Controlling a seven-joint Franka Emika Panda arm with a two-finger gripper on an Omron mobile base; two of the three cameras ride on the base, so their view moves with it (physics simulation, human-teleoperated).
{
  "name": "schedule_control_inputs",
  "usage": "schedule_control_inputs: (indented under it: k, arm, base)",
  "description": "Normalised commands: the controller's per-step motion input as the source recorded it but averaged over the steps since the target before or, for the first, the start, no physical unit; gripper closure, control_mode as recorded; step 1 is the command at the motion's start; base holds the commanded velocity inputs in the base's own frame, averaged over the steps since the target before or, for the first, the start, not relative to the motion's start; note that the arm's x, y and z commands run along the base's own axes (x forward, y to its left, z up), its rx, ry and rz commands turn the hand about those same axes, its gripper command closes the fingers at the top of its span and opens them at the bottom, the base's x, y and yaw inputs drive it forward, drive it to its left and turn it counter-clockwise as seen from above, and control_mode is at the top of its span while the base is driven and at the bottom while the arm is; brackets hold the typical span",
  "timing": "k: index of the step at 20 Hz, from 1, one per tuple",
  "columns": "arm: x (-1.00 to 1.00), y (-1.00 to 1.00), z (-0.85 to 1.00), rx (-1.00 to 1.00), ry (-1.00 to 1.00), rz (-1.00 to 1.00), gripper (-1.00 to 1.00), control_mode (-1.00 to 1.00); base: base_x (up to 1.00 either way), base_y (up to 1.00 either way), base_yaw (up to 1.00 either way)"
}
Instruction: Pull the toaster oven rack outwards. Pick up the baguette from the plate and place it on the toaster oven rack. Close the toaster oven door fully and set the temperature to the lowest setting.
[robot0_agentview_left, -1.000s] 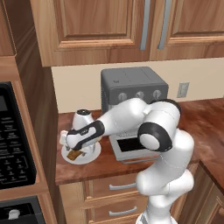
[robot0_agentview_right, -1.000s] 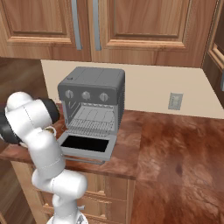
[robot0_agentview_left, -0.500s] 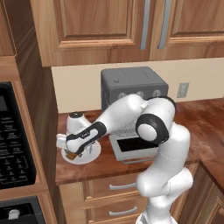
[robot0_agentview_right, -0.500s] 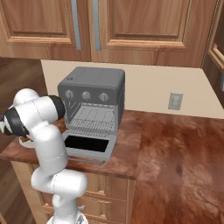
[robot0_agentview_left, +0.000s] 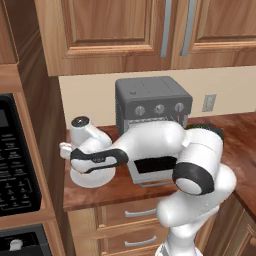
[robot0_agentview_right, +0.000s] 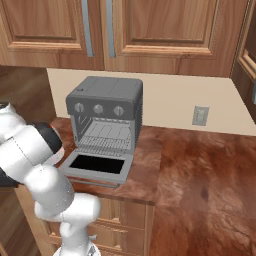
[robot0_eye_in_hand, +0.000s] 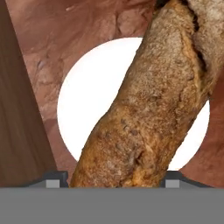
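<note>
arm swung further left | claw (robot0_eye_in_hand: 109, 186) holds baguette (robot0_eye_in_hand: 153, 100) over plate (robot0_eye_in_hand: 87, 92)

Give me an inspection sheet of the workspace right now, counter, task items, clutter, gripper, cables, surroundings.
Surface: reddish-brown counter.
Toaster oven: at the back of the counter, three knobs above the opening.
Toaster oven door: folded down flat, open.
Toaster oven rack: inside the cavity, nothing on it.
Baguette: held between the fingertips, clear of the plate.
Clutter: nothing seen.
Gripper: holding the baguette, a fingertip on either side of it.
Cables: nothing seen.
Surroundings: wooden cabinets above, wall outlet, black microwave, drawers below.
</note>
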Motion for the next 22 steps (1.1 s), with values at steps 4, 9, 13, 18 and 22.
schedule_control_inputs:
  k: [4,9,13,18,22]
  arm:
    - [-0.69,-0.66,0.91,0.00,-0.22,-0.03,1.00,-1.00]
    - [-0.47,-0.88,1.00,0.04,-0.05,-0.04,1.00,-1.00]
    - [-0.12,-0.97,0.80,0.16,0.01,-0.19,1.00,-1.00]
    - [-0.04,-0.97,0.37,0.20,0.00,-0.31,1.00,-1.00]
    - [0.00,-0.93,0.22,0.11,0.00,-0.36,1.00,-1.00]
  base:
    - [0.00,0.00,0.00]
    - [0.00,0.00,0.00]
    - [0.00,0.00,0.00]
    - [0.00,0.00,0.00]
    - [0.00,0.00,0.00]
